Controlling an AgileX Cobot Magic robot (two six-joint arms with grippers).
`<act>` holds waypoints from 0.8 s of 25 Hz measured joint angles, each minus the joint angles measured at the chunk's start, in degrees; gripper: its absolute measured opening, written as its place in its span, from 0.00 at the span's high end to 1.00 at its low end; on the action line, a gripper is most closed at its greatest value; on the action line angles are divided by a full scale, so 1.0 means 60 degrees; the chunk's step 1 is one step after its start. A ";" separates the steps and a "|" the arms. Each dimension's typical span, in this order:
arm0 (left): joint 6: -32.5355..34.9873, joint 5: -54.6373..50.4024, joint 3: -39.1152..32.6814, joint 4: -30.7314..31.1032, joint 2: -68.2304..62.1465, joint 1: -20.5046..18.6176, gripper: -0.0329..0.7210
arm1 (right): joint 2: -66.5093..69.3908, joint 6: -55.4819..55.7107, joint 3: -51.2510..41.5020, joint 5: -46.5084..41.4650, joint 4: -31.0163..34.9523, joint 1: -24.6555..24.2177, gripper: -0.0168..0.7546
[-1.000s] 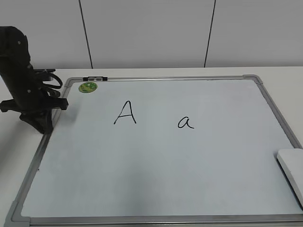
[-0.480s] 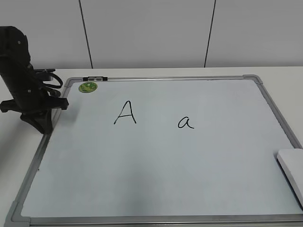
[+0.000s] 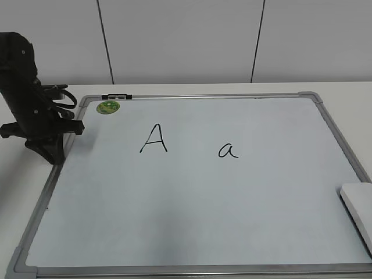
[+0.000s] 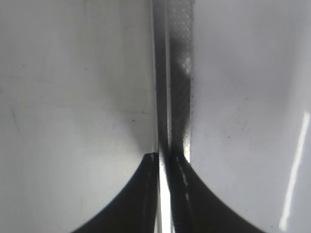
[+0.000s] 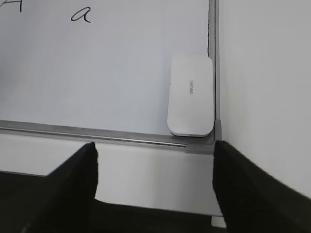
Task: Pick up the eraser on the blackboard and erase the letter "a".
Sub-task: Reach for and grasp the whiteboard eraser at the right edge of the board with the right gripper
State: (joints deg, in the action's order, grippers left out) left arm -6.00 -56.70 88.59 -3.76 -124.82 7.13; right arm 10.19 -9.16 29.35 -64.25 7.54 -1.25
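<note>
The white eraser (image 5: pixel 191 96) lies flat in the near right corner of the blackboard (image 5: pixel 97 133), grey print up. In the exterior view it is cut off at the right edge (image 3: pixel 357 206). The black letter "a" (image 3: pixel 228 150) sits mid-board, and also shows in the right wrist view (image 5: pixel 81 14). My right gripper (image 5: pixel 153 150) is open and empty, hanging over the table just short of the board's near frame and the eraser. My left gripper (image 3: pixel 57 158) is shut and empty, pointing down at the board's left frame (image 4: pixel 177 73).
A capital "A" (image 3: pixel 154 138) is written left of the "a". A round green magnet (image 3: pixel 107 107) sits at the board's far left corner, with a small black piece (image 3: pixel 117 96) on the top frame. White table surrounds the blackboard (image 3: pixel 197 96); a wall stands behind.
</note>
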 joint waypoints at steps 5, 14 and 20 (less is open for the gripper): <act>0.0000 0.0000 0.0000 -0.0021 0.0000 0.0000 0.90 | 0.1508 0.0000 0.0000 0.0158 -0.0018 0.0000 0.27; 0.0000 0.0000 0.0000 -0.0142 0.0000 0.0000 0.90 | 0.4133 0.0000 0.0000 0.0606 -0.0018 0.0000 0.27; 0.0000 0.0000 0.0000 -0.0188 0.0000 0.0000 0.90 | 0.5188 0.0000 0.0000 0.1256 -0.0159 0.0000 0.27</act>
State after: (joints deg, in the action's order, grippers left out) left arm -6.00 -56.70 88.59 -4.88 -124.82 7.13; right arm 41.32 -9.16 29.35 -56.71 6.59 -1.25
